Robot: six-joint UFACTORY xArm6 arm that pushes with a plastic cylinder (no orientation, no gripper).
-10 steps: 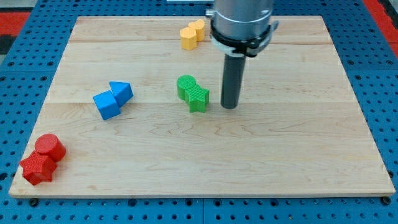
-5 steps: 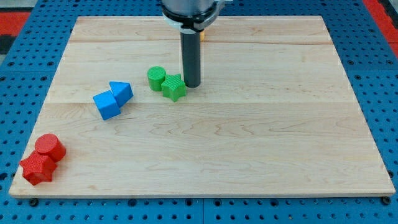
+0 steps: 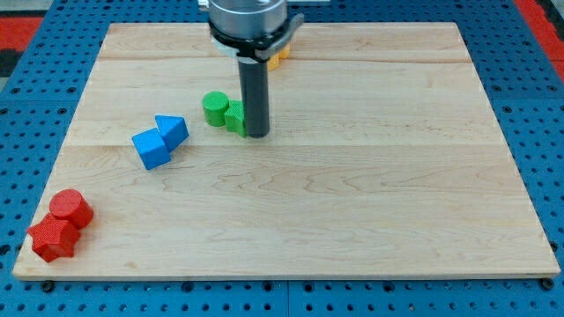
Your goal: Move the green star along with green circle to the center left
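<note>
The green circle (image 3: 214, 108) sits a little left of the board's middle, toward the view's top. The green star (image 3: 233, 117) lies right against it on its right, partly hidden behind my rod. My tip (image 3: 256, 135) rests on the board touching the star's right side. Both green blocks lie to the right of the blue pair.
A blue cube (image 3: 151, 148) and a blue triangle (image 3: 172, 129) sit together at centre left. A red cylinder (image 3: 70, 209) and a red star (image 3: 52, 238) sit at the bottom-left corner. A yellow block (image 3: 278, 58) shows behind the arm at the top. The wooden board (image 3: 370, 194) lies on a blue pegboard.
My tip has moved left and pushed the green star and green circle leftward and slightly toward the view's top. The other blocks have not moved.
</note>
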